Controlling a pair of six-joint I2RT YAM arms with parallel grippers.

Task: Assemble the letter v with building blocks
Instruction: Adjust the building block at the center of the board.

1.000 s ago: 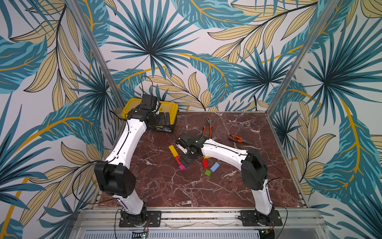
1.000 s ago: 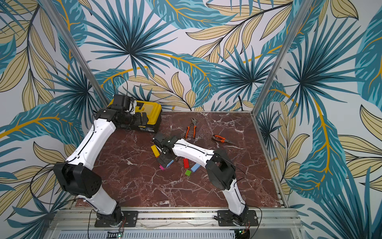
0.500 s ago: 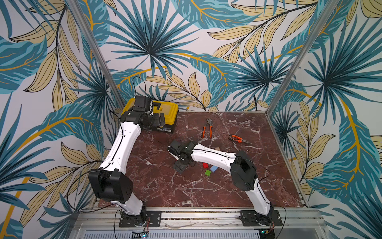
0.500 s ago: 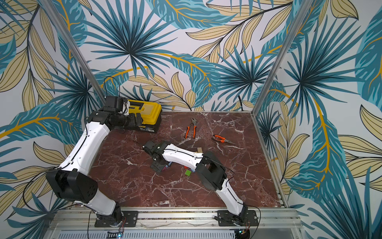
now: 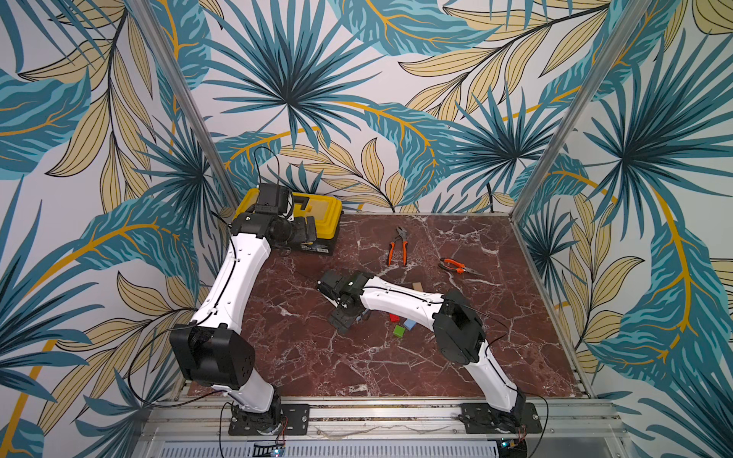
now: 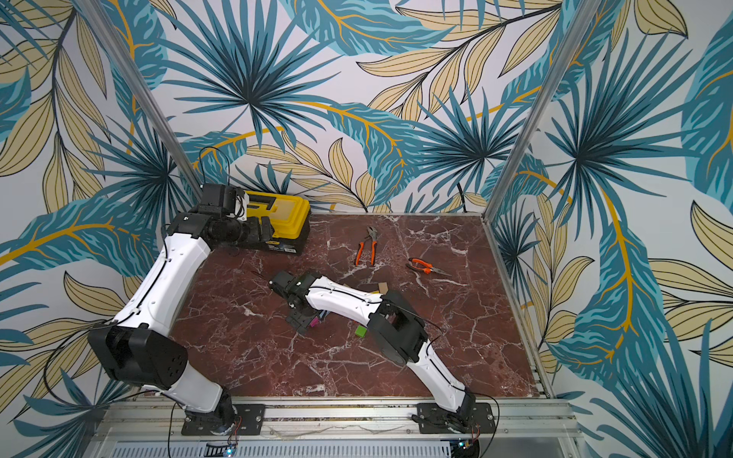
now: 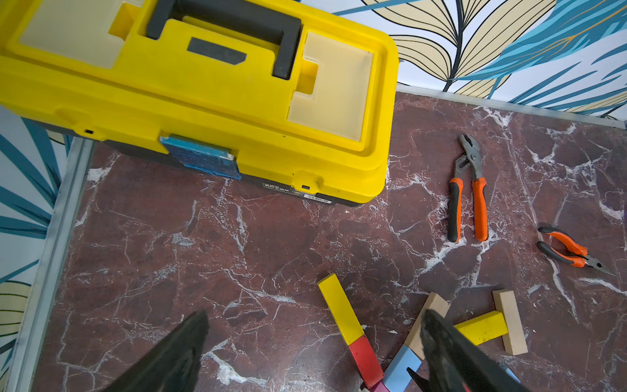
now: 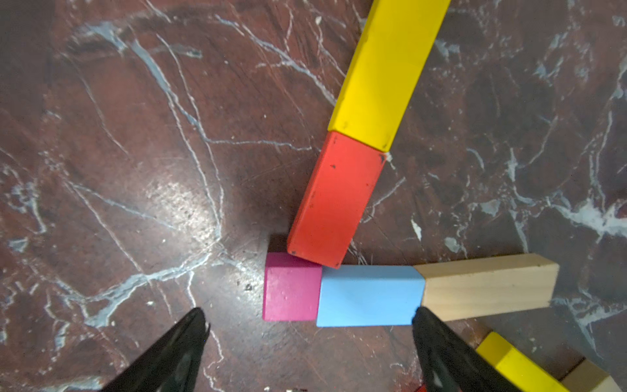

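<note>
The letter v lies flat on the marble. A yellow bar (image 8: pixel 386 68) and a red block (image 8: pixel 336 200) form one arm. A magenta cube (image 8: pixel 291 288) is the point. A light-blue block (image 8: pixel 369 295) and a plain-wood bar (image 8: pixel 485 288) form the other arm. My right gripper (image 8: pixel 309 315) hovers open just over the cube and the light-blue block, holding nothing. In both top views it (image 5: pixel 345 317) hides most of the figure. My left gripper (image 7: pixel 315 316) is open and empty, high near the toolbox, and sees the yellow bar (image 7: pixel 341 309) from afar.
Loose blocks lie to the right of the figure: a green cube (image 5: pixel 398 330), a blue block (image 5: pixel 409 324), a red block (image 5: pixel 394 317), and a yellow block (image 7: pixel 480 329) butted against a wood bar (image 7: pixel 510 322). A yellow toolbox (image 5: pixel 317 214) stands at the back left. Pliers (image 5: pixel 398 248) and needle-nose pliers (image 5: pixel 456 266) lie behind.
The right arm has swung left and toward the front, so its gripper now covers the figure that showed beside it. The left arm has drawn back slightly to the left.
</note>
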